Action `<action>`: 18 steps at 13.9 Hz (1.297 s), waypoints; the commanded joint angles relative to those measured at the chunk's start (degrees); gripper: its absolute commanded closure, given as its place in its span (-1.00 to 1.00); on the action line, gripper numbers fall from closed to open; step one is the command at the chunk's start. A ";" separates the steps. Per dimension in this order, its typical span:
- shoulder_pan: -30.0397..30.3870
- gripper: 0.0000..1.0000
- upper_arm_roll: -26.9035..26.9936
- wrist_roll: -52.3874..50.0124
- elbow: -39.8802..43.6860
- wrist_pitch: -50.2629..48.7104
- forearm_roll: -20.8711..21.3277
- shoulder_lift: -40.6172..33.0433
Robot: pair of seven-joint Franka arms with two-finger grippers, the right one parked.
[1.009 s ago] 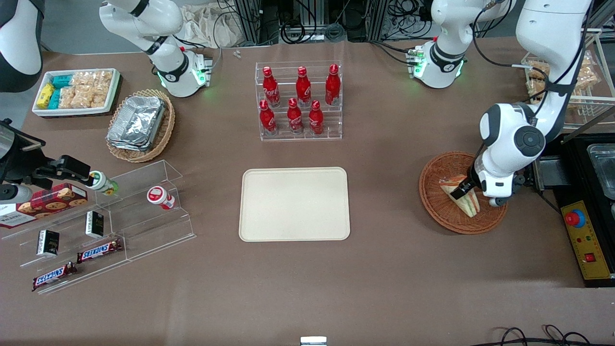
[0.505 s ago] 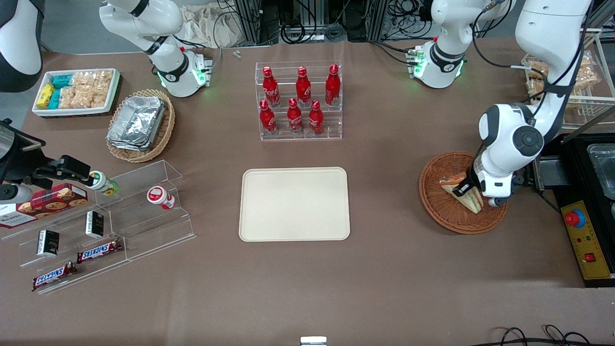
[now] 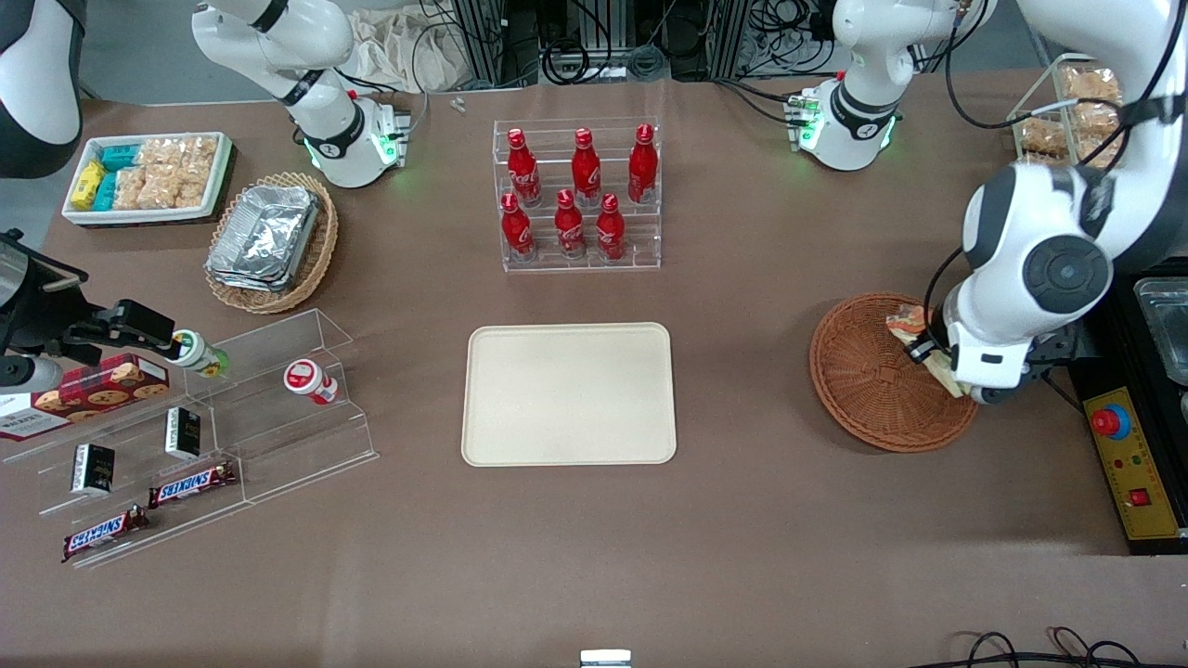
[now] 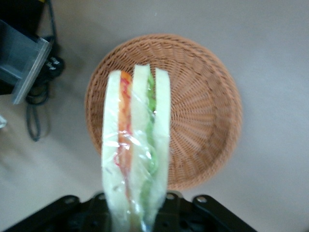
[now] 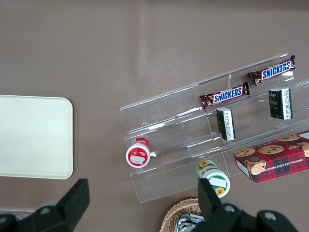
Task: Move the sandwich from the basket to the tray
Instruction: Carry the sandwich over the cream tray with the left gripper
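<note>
pincer: your left arm's pincer (image 3: 931, 360) hung above the basket's edge nearest the working arm's end of the tabletop, clamped on the sandwich
sandwich: the sandwich (image 4: 136, 145) was off the basket floor, gripped at its wide end, wedge tip pointing away from the wrist, clear wrap over it; in the front view the arm hid most of it (image 3: 908, 327)
basket: the basket (image 3: 868, 382) sat on the tabletop under the load, nothing else in it that I could see
tray: the tray (image 3: 568, 392) lay flat mid-tabletop, well apart from the basket toward the parked arm's end, nothing on it
step: lift looked done, carry to the tray was next, my judgement
how: you needed enough height to clear the wicker rim before going sideways; keep the grip steady, the wrap looked slippery; aim for the tray's middle, lower until the bread touches, then release
risk: the soft bread could squash or slide out
</note>
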 commanded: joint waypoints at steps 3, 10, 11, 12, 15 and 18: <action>-0.42 1.00 -10.22 -0.65 14.59 -9.68 -8.85 2.06; -11.75 1.00 -19.04 -2.68 13.44 8.85 -4.34 21.72; -13.50 1.00 -19.04 -3.21 13.79 10.61 -0.47 25.06; -15.61 1.00 -19.04 -4.69 14.06 13.06 2.61 28.57; -16.95 1.00 -18.95 -8.65 14.23 19.05 11.15 35.71; -18.09 1.00 -18.86 -9.80 15.63 19.41 14.15 38.70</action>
